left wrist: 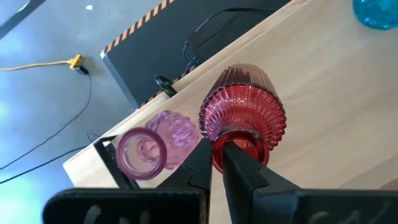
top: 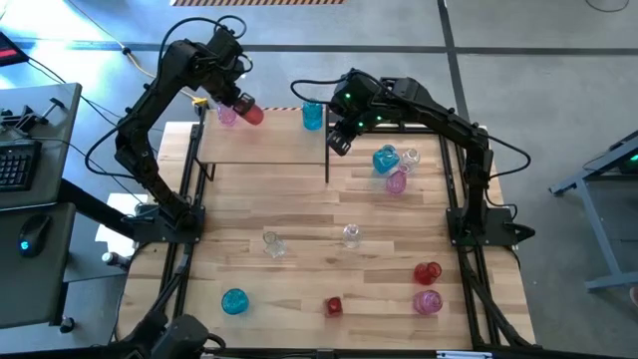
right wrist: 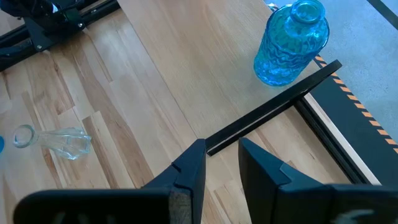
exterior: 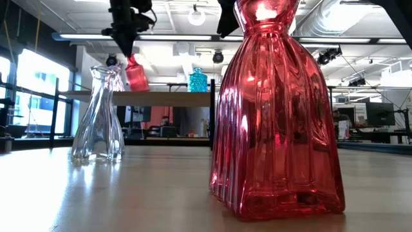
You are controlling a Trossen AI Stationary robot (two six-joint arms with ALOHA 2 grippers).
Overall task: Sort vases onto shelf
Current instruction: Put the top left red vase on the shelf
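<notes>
The left tool (top: 242, 106) is reaching over the far-left corner, its fingers pinching shut (on something red). The right tool (top: 337, 142) is hovering mid-counter, fingers slightly parted.

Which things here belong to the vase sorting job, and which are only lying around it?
Belong to the job:
- shelf
- red vase, held by the left gripper
- pink vase and blue vase, on the shelf
- vases on the tabletop, such as the standing clear vase
- right gripper, holding nothing

Just lying about:
- keyboard
- yellow cable
</notes>
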